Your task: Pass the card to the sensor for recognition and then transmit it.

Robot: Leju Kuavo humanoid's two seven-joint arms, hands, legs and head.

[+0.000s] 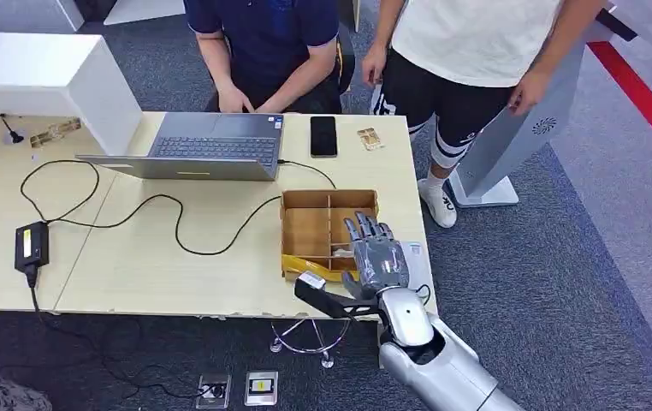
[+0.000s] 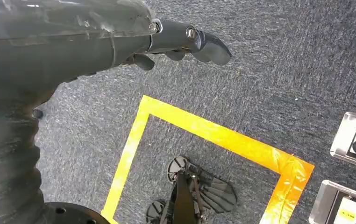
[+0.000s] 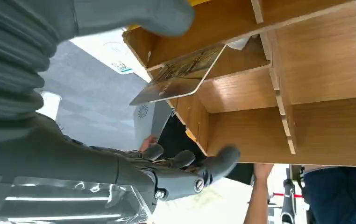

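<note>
Card [image 3: 181, 77] propped at a tilt in a compartment of the wooden box [image 1: 305, 201], one end resting on the box's edge, the rounded free end pointing back toward the palm of the right robot hand [image 1: 380, 257]. Sits in the gap between the thumb [image 3: 134, 16] on one side and the darker fingers [image 3: 223, 158] on the other, touching neither as far as can be seen. Long axis seems to run roughly along the reach of the robot hand rather than across it.

Right robot hand spread open above the box at the near corner of the table [image 1: 177, 274], fingers stretched forward over the dividers, gripping nothing yet. Clearly the nearer one to the card.

Left robot hand [image 2: 185, 39] hanging low over the grey carpet, well apart from the box, carrying nothing; cannot tell how far apart its fingers are.

Probably calls next for closing thumb and fingers on the card's faces at the free end. Risk: tipping the card flat into the compartment.
</note>
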